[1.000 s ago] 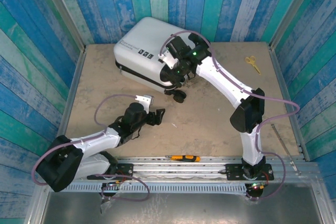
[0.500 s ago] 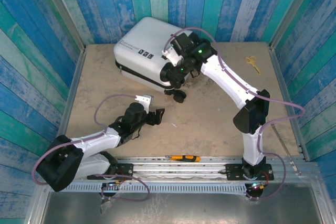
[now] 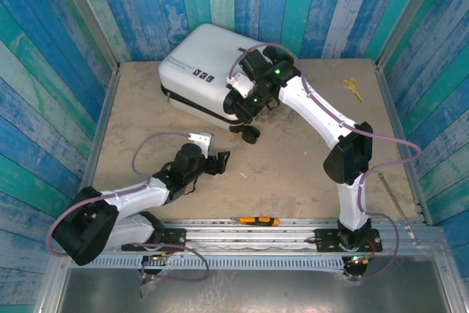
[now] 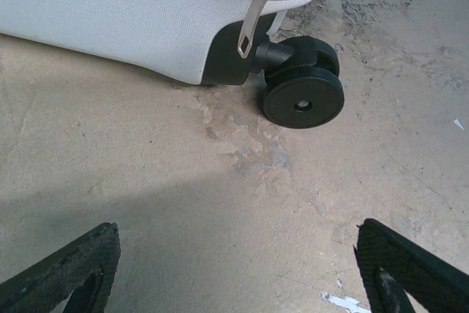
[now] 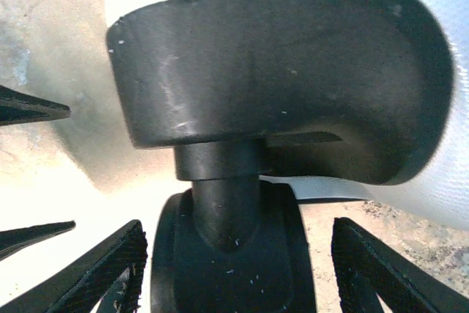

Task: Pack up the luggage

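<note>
Luggage (image 3: 201,71): white hard-shell suitcase, zipped shut, lying flat at the far centre-left of the desk (image 3: 293,174). A black caster wheel (image 4: 303,97) sits at its near right corner.
Right gripper (image 5: 238,273): fingers apart, either side of a black wheel housing (image 5: 278,71) on the case.
Left gripper (image 4: 238,265): fingers apart, low over bare desk, near the case.
Yellow scissors (image 3: 353,89): far right.

The luggage (image 3: 201,71) lies on the table (image 3: 293,174) ahead of the left gripper (image 3: 222,157) and apart from it, with one wheel (image 4: 303,100) ahead and slightly right of that gripper's spread fingers (image 4: 66,273), while another wheel (image 5: 227,254) stands between the right gripper's (image 3: 240,106) parted fingers (image 5: 381,269).
</note>
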